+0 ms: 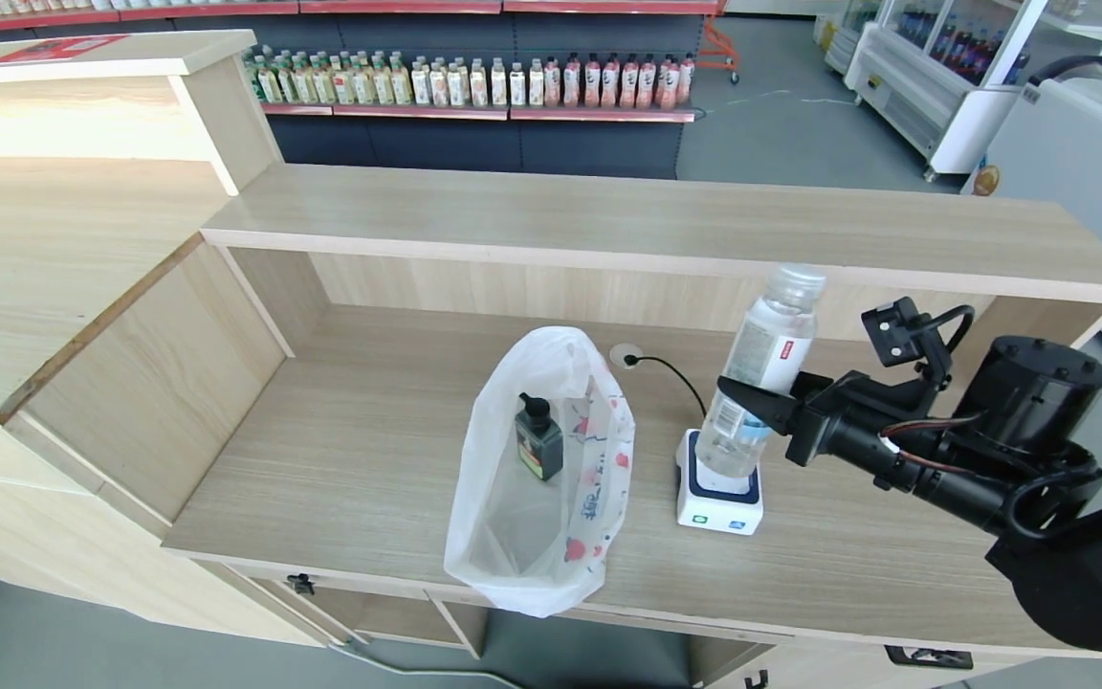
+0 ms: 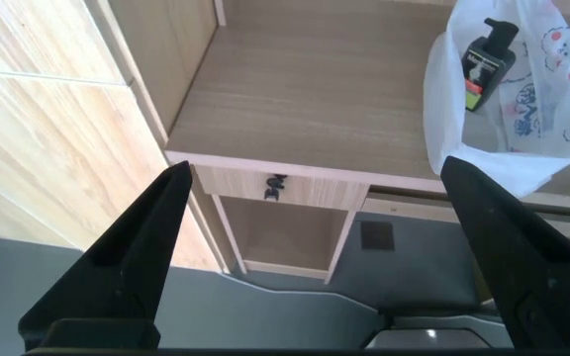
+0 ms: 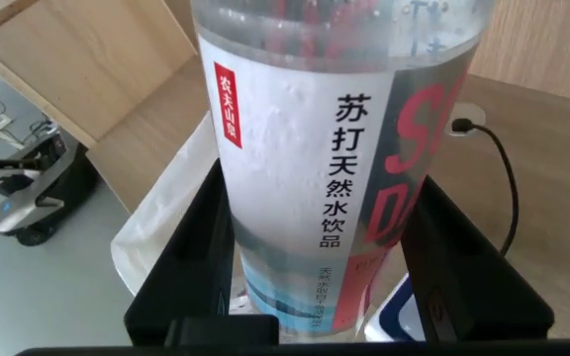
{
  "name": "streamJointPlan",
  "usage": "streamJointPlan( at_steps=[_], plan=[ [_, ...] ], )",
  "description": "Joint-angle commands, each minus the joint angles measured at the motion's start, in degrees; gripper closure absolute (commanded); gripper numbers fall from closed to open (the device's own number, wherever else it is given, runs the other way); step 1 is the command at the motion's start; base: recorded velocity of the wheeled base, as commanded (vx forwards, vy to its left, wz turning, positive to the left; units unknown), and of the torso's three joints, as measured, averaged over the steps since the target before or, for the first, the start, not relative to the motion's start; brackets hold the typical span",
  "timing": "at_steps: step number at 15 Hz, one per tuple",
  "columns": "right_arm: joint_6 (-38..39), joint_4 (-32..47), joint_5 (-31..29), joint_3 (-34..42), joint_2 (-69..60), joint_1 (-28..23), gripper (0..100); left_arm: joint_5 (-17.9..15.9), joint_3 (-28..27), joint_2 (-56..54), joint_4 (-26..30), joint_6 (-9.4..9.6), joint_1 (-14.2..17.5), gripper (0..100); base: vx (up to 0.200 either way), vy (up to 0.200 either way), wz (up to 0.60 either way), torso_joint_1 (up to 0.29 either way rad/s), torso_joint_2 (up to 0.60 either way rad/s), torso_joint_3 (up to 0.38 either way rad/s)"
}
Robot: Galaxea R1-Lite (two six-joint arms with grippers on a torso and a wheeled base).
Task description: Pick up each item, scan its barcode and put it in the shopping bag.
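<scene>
The right gripper [image 1: 752, 402] clamps the tilted water bottle [image 1: 763, 368], its base just over the scanner [image 1: 718, 502]. Beside it the shopping bag [image 1: 599, 478] stands open at the counter's [image 1: 369, 459] front edge, a pump bottle [image 1: 539, 440] inside. The left gripper [image 2: 317, 170] hangs spread wide off that edge

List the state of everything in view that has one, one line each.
scanner: flat on the counter, cable attached
bottle: tilted, base over the scanner, gripped
bag: open, standing on the counter
pump bottle: upright inside the bag
right gripper: shut on the bottle
left gripper: open, empty, off the counter's front edge
</scene>
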Motion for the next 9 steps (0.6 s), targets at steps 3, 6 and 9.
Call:
streamJointPlan(
  at_steps=[3,6,9],
  plan=[
    [0.62,1.41,-0.06,0.26,0.38,1.91,100,0.02,0.01,-0.02,-0.01,-0.05,0.02,0,0.000,0.000,0.00,0.000,0.00,0.000],
    [0.45,1.41,-0.06,1.05,3.01,4.81,100,0.02,0.01,-0.02,-0.01,-0.05,0.02,0,0.000,0.000,0.00,0.000,0.00,0.000],
    [-2.63,1.15,0.03,1.31,7.85,5.16,100,0.02,0.01,-0.02,-0.01,-0.05,0.02,0,0.000,0.000,0.00,0.000,0.00,0.000]
  ],
)
